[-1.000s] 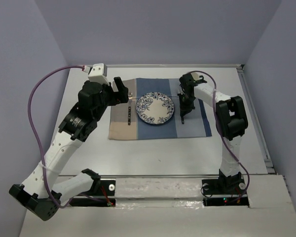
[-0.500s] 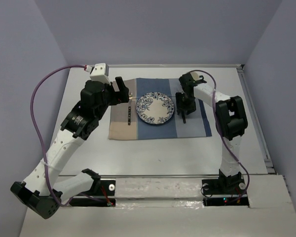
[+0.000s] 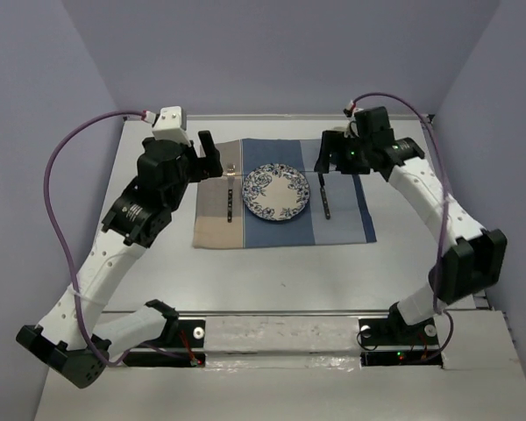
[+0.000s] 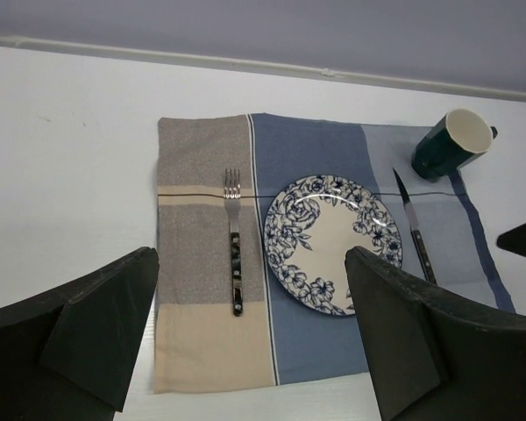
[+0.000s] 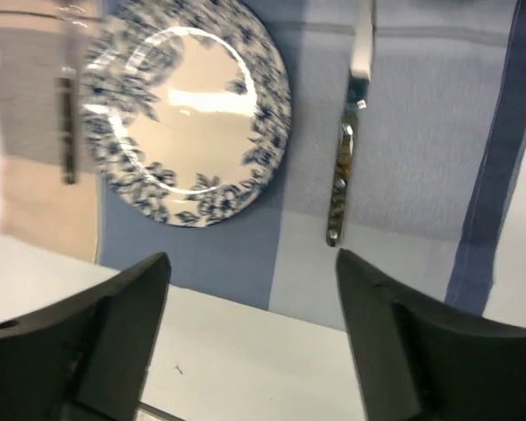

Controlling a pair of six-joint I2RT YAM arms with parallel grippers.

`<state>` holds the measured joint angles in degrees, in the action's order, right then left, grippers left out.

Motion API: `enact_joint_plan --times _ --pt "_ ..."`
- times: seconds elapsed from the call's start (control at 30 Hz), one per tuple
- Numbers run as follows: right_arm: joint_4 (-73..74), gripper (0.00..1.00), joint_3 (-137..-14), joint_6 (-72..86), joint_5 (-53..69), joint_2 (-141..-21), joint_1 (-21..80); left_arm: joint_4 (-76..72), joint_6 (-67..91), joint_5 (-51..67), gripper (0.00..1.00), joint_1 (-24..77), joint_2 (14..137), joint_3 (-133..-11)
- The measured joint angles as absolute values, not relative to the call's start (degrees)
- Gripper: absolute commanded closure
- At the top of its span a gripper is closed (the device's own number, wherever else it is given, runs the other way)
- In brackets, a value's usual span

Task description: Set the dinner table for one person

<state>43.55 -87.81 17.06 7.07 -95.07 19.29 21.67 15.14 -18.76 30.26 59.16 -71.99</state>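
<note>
The dinner table (image 3: 289, 272) is a white tabletop bearing a blue-and-beige checked placemat (image 3: 217, 230). On the mat sit a blue floral plate (image 3: 279, 192), a fork (image 3: 231, 200) to its left and a knife (image 3: 325, 198) to its right. A dark green mug (image 4: 451, 145) stands at the mat's far right corner. My left gripper (image 3: 209, 160) hovers open above the mat's left part, holding nothing. My right gripper (image 3: 330, 158) hangs open above the knife (image 5: 340, 184), apart from it. The left wrist view shows fork (image 4: 235, 254) and most of the plate between my wide jaws, and the knife beyond the right finger's tip.
Grey walls close in the table on three sides. A raised rail (image 3: 451, 210) runs along the right edge. A purple cable (image 3: 57, 193) loops out from the left arm. Bare white tabletop (image 5: 245, 351) lies in front of the mat.
My right gripper has opened and let go of the knife, then risen almost straight up. The knife now lies on the mat. The left arm shifted slightly.
</note>
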Motion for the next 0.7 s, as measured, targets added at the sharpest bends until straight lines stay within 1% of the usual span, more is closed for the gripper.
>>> enact_joint_plan --times 0.1,0.23,0.27,0.43,0.57,0.7 --pt "39.0 0.00 -86.2 16.5 8.7 -83.4 19.3 22.2 15.0 -18.9 0.01 30.3 59.4 -74.5" --pt "31.0 0.00 -84.8 15.7 7.9 -70.2 19.3 21.9 15.1 -19.5 0.01 30.3 61.2 -81.2" --pt "27.5 0.00 -84.2 15.3 6.5 -64.9 19.3 21.7 15.1 -19.8 0.01 30.3 61.5 -82.9" --pt "15.4 0.00 -78.7 13.2 -4.8 -51.6 19.3 19.4 14.2 -23.5 0.01 30.3 62.0 -89.0" --pt "10.9 0.00 -74.8 11.6 -9.6 -49.4 19.3 17.4 13.8 -25.5 0.01 30.2 61.4 -89.1" --pt "10.6 0.00 -71.5 11.7 -9.9 -52.7 19.2 16.1 14.1 -25.0 0.01 30.2 60.7 -85.4"
